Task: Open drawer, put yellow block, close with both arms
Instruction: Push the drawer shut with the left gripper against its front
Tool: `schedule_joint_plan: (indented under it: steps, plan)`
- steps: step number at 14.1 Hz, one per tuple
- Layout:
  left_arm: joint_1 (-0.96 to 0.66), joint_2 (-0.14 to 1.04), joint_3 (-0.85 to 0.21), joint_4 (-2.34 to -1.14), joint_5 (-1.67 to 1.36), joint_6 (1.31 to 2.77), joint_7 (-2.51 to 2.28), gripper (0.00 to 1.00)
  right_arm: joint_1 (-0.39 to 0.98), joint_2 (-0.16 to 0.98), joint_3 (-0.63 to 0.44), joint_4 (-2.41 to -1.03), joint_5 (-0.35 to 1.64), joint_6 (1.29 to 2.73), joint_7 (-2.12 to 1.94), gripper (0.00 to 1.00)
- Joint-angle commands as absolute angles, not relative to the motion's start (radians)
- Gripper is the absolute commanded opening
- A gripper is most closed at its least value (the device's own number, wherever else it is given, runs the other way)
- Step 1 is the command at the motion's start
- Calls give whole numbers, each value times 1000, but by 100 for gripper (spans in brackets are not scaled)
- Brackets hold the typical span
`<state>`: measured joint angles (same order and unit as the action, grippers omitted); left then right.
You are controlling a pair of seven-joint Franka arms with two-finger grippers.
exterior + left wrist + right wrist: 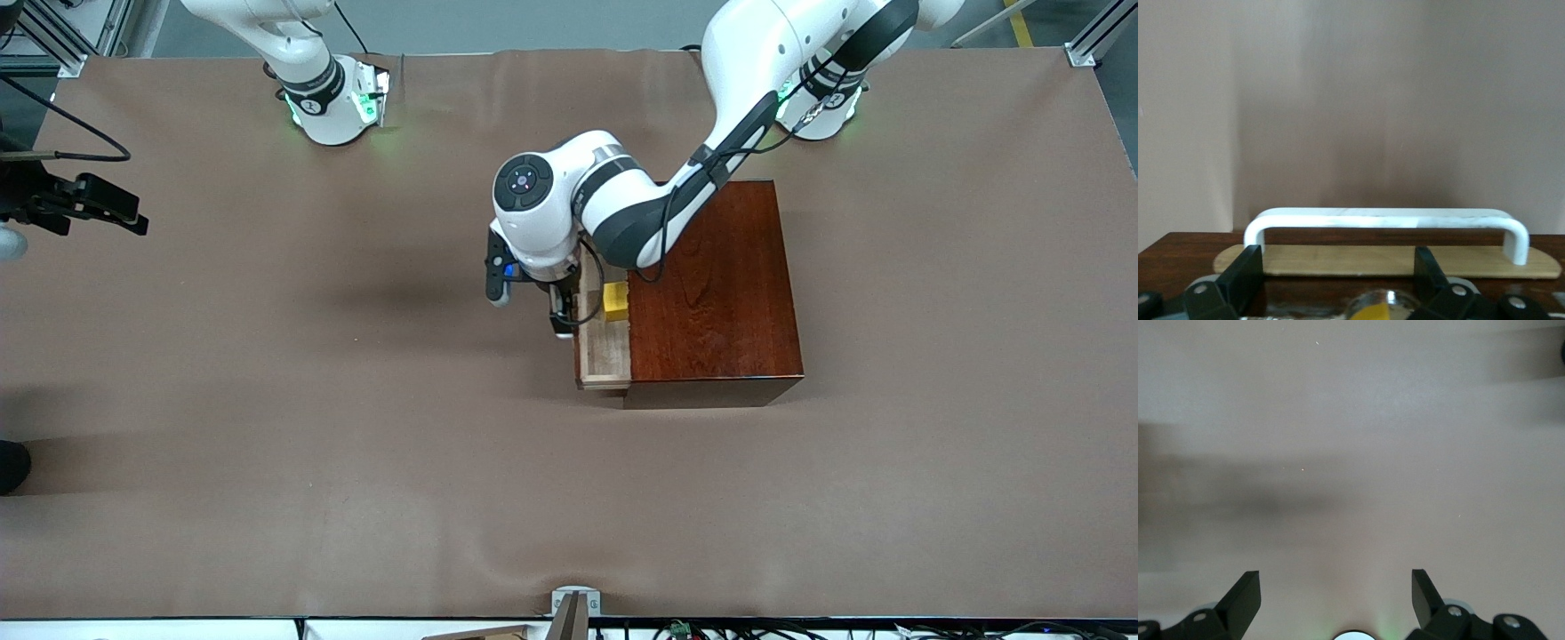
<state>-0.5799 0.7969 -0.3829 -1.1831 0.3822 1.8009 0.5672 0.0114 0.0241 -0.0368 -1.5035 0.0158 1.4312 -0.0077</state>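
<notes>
The drawer [605, 354] stands partly pulled out of the dark reddish-brown box [722, 293], toward the right arm's end of the table. The yellow block [615, 300] lies in its light-wood tray. My left gripper [561, 318] hangs at the drawer's front, pointing down. In the left wrist view the left gripper [1338, 259] is open, with nothing between its black fingers [1248, 267], and the white U-shaped handle [1385, 219] lies just past the fingertips. My right gripper [120, 212] waits over the table's edge at the right arm's end; the right wrist view shows the right gripper [1336, 583] open over bare table.
A brown mat [356, 444] covers the table. The two arm bases [336, 100] [822, 105] glow green along the edge farthest from the front camera. A metal bracket [573, 604] sits at the nearest edge.
</notes>
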Motion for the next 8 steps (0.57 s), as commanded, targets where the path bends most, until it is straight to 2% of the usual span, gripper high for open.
schedule_joint_plan:
  steps: [1, 8]
  plan:
    - [-566, 762, -341, -1198, 443, 1729, 611, 100, 0, 29, -29, -1488, 18, 1416, -15, 100]
    - [-566, 762, -341, -1198, 500, 1611, 611, 100, 0, 29, -29, -1488, 18, 1416, -15, 100]
